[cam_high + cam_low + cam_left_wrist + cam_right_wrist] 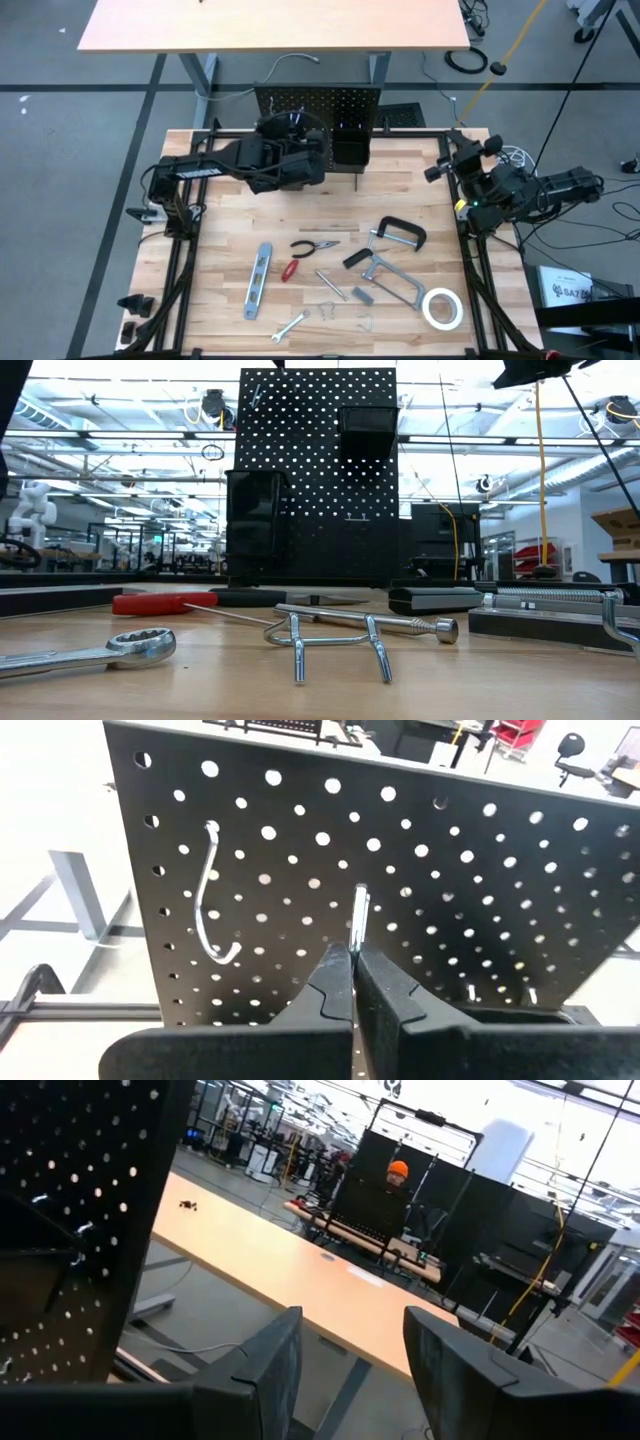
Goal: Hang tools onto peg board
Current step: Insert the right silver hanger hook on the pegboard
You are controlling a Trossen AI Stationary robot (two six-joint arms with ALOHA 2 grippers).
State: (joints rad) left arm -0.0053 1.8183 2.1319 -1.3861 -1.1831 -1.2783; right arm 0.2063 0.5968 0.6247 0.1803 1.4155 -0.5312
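The black peg board stands upright at the table's far edge, with two black bins on its front. My left gripper is at the board's front, shut on a silver hook. Another silver hook hangs by its top end from a hole in the board. My right gripper is open and empty at the table's right edge. The tools lie flat on the table: level, pliers, red screwdriver, C-clamp, hacksaw, wrench, tape roll. My left gripper pinches the silver hook's straight shank at its lower part between its two fingers. The fingers come level from the table's near side, toward the board. The hook stands upright above the fingertips, lifted clear of the table, its upper end close before the board's holes. Whether it touches the board, I cannot tell.
Loose silver hooks lie among the tools at the table's near middle; one shows close in the low view. A second tan table stands behind the board. A person with an orange cap is far off in the room.
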